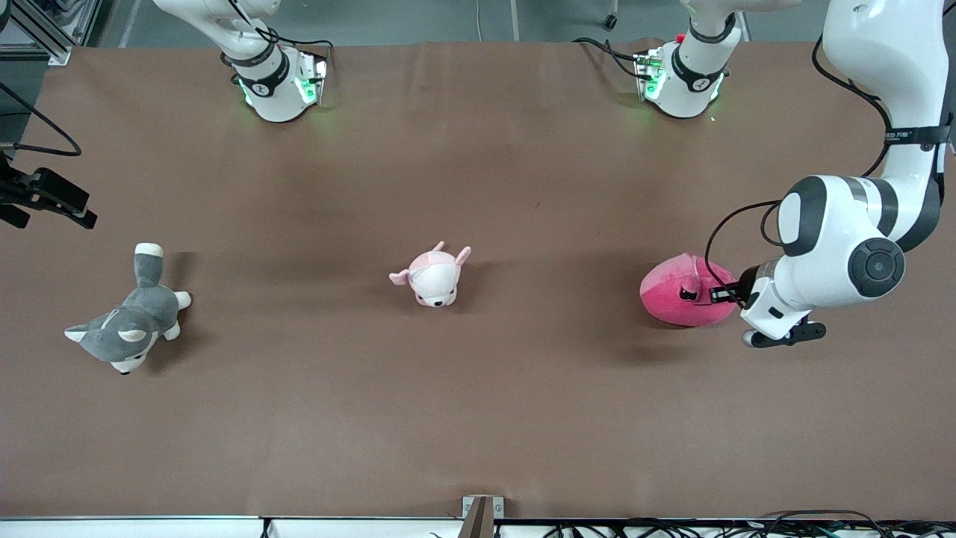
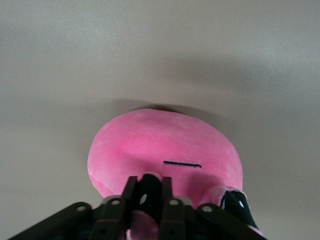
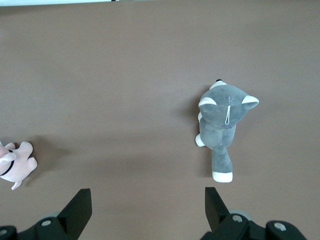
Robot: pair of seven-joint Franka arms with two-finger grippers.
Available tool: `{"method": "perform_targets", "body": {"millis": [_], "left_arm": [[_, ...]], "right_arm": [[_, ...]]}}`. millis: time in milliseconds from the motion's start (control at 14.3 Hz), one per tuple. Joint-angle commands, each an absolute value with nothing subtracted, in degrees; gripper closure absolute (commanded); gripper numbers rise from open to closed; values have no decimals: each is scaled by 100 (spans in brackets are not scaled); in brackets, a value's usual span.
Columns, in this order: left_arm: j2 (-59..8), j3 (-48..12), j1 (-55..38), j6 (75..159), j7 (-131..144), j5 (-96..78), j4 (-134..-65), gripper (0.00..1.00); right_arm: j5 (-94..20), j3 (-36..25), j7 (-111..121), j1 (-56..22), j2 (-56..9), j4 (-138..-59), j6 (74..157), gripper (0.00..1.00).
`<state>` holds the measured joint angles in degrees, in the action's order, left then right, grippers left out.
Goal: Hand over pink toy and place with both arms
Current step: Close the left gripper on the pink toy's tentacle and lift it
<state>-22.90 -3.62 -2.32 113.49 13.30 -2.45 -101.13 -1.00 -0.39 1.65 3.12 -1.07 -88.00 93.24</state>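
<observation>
The hot-pink blob toy (image 1: 676, 293) lies on the brown table toward the left arm's end; it shows in the lower middle of the left wrist view (image 2: 165, 145). My left gripper (image 1: 707, 293) is low beside it and shut on a small dark nub of the toy, which shows pinched between the jaws in the left wrist view (image 2: 148, 184). I cannot tell whether the toy still rests on the table. My right gripper (image 3: 147, 200) is open and empty, high over the table toward the right arm's end.
A pale pink-and-white plush animal (image 1: 433, 275) lies mid-table and shows in the right wrist view (image 3: 15, 167). A grey-and-white husky plush (image 1: 131, 321) lies toward the right arm's end and shows in the right wrist view (image 3: 224, 125). The table's front edge (image 1: 478, 515) has a small bracket.
</observation>
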Motion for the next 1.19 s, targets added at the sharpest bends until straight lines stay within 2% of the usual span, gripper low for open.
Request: {"method": "perform_targets", "body": {"millis": [0, 349, 628, 837, 977, 1116], "left_arm": [[-2171, -360, -237, 11303, 1485, -316, -10265, 100], [-1794, -395, -299, 10637, 1722, -325, -9968, 100], [-1731, -895, -316, 9793, 2406, -1036, -8968, 100], [-1731, -1693, -325, 9501, 3642, -1265, -8290, 100], [-1775, -2317, -334, 9527, 4487, -1344, -8131, 100], [-1933, -2889, -517, 9754, 5104, -1353, -7841, 100]], "right_arm": [[-53, -44, 132, 281, -79, -8807, 9220, 0], [-53, -62, 517, 334, -220, -8789, 9211, 0], [-53, -62, 501, 308, -211, -8789, 9176, 0], [-227, -26, 519, 273, -211, -8789, 9045, 0], [-946, -44, 475, 307, -211, -8789, 8930, 1], [-1264, -44, 483, 290, -228, -8789, 8799, 18]]}}
